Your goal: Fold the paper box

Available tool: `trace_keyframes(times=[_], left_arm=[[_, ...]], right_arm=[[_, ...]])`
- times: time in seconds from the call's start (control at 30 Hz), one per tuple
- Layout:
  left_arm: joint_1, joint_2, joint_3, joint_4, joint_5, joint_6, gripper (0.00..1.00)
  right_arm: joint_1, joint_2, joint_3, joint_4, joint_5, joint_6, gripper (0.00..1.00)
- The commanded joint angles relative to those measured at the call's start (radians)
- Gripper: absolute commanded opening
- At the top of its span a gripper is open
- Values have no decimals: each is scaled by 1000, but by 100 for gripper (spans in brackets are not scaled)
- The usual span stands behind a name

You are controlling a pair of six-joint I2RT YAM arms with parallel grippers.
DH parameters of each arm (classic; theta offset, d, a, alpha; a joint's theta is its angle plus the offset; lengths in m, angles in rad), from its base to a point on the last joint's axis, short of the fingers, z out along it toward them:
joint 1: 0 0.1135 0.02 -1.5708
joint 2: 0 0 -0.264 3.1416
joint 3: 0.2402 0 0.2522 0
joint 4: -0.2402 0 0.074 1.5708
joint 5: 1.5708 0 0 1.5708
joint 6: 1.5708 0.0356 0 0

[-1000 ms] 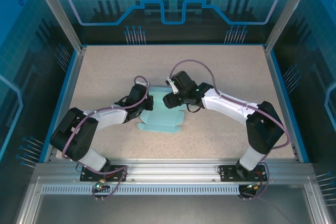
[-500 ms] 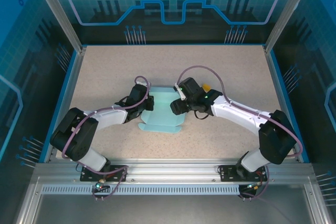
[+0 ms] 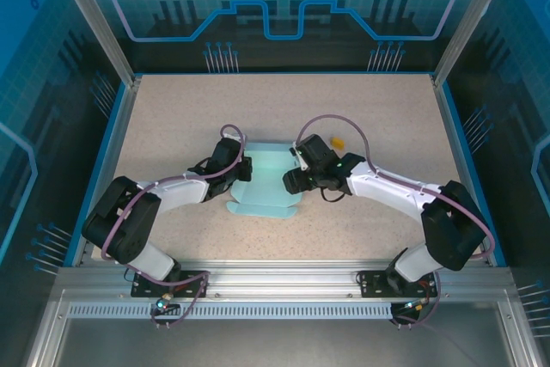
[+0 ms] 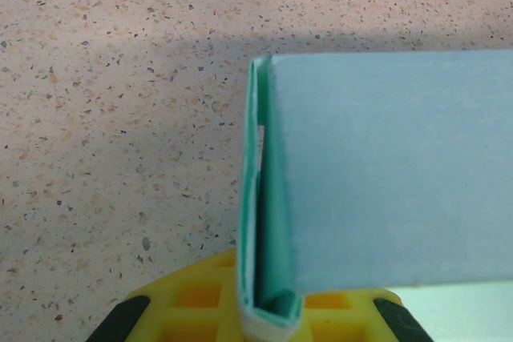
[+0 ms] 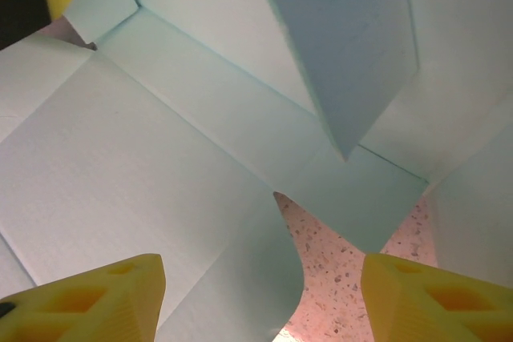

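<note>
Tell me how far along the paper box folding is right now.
Done: one side wall of the paper box is folded double and upright. In hand: the left end effector is shut on that wall; the right end effector hangs open over the inner panels. Left: the near flaps lie flat on the table, so no closed box yet.

We see the paper box [image 4: 385, 174] as thin matt card, faintly fibrous; table [image 4: 120, 78] is speckled, matt, stone-like; right gripper [image 5: 262, 274] has smooth yellow plastic fingers [image 5: 88, 298]; front rail [image 3: 275, 285] looks brushed metal.
</note>
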Motion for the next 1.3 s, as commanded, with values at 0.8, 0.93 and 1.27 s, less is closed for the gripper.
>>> trace_keyframes(times=[0.8, 0.93, 1.27], left_arm=[[-6, -52, 27, 1, 3, -3, 12], [-5, -50, 26, 3, 8, 0, 12], [-6, -40, 27, 9, 17, -1, 12]], right_arm=[[-61, 52, -48, 181, -83, 128, 67], [-41, 30, -27, 155, -32, 85, 67], [0, 52, 39, 129, 0, 39, 67]])
